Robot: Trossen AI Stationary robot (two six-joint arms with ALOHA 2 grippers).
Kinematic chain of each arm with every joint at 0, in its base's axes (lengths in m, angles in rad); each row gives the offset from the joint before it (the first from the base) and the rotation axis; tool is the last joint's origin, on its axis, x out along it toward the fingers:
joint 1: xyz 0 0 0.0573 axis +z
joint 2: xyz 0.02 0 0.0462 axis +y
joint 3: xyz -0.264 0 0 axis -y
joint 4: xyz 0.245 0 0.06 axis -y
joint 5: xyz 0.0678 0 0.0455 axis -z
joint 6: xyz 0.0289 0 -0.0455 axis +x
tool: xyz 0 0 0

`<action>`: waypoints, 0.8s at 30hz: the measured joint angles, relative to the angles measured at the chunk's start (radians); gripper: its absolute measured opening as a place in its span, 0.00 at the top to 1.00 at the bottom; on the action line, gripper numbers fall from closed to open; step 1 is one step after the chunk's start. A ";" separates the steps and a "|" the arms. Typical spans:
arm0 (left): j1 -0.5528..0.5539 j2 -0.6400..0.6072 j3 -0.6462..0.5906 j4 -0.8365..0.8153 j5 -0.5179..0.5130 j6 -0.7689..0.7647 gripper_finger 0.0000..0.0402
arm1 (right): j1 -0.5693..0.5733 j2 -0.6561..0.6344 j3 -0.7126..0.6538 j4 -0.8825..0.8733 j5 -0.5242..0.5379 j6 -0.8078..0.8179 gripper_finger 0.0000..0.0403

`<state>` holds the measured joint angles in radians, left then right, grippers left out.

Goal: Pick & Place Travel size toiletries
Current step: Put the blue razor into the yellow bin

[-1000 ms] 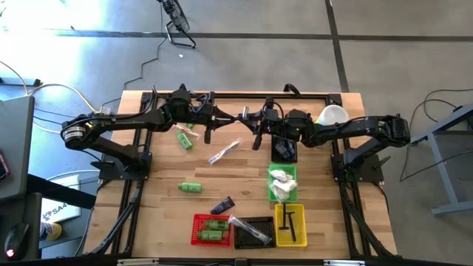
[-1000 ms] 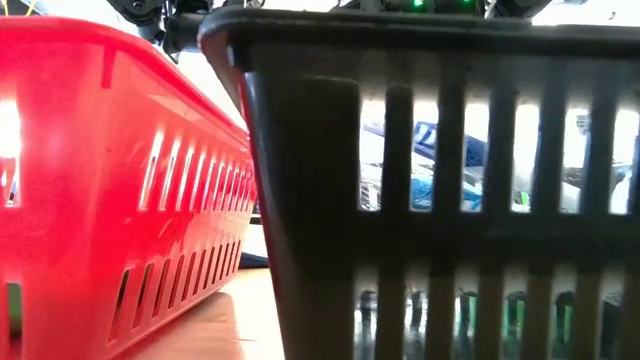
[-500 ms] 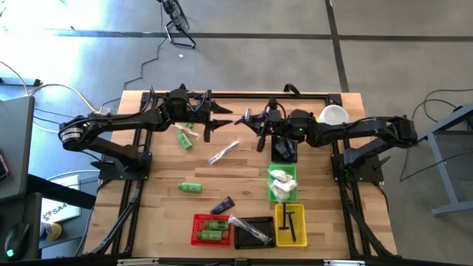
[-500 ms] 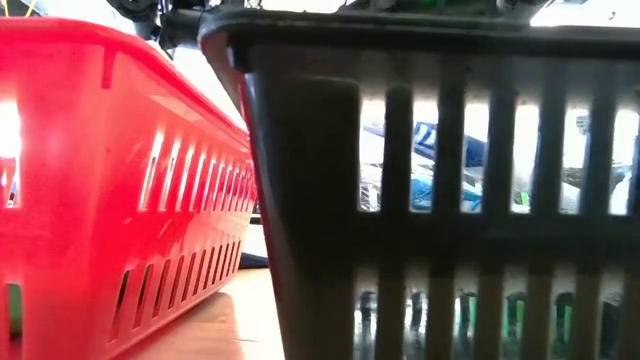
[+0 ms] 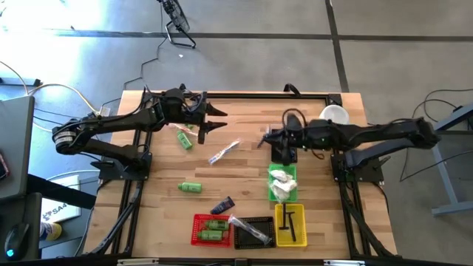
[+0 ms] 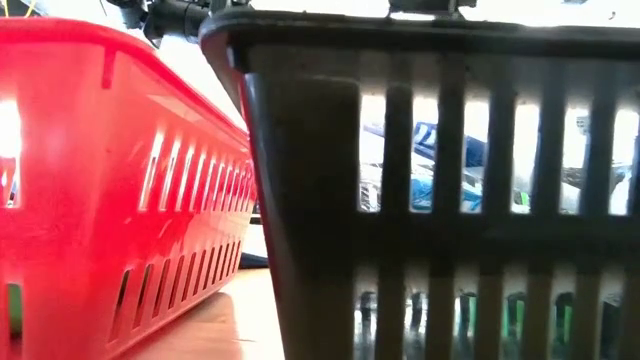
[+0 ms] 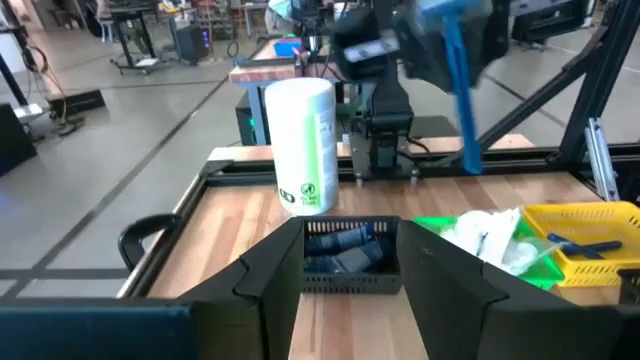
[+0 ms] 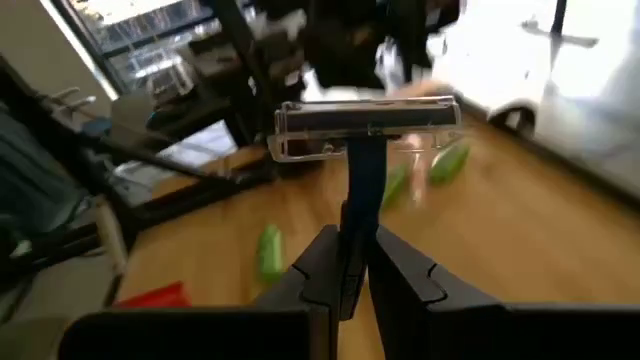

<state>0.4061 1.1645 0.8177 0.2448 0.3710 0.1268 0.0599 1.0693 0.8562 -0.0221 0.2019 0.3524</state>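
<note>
A blue-handled razor (image 8: pixel 366 135) stood upright, head crosswise, pinched at the handle. On the table, a green bottle (image 5: pixel 190 187) lay flat near centre; at its 12 o'clock lay another green bottle (image 5: pixel 183 139); at its 1 o'clock a clear-wrapped toothbrush (image 5: pixel 223 152) lay slantwise; at its 4 o'clock lay a navy tube (image 5: pixel 222 205).

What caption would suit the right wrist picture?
The right tool shut on a blue-handled razor, held above the wooden table.
</note>
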 joint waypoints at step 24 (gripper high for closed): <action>0.000 0.000 0.000 -0.049 0.001 0.000 0.60 | 0.508 0.152 0.000 -0.305 -0.069 0.929 0.92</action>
<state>0.4057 1.1641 0.8177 0.1961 0.3717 0.1265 0.5683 1.2215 0.8558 -0.3273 0.1333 1.2812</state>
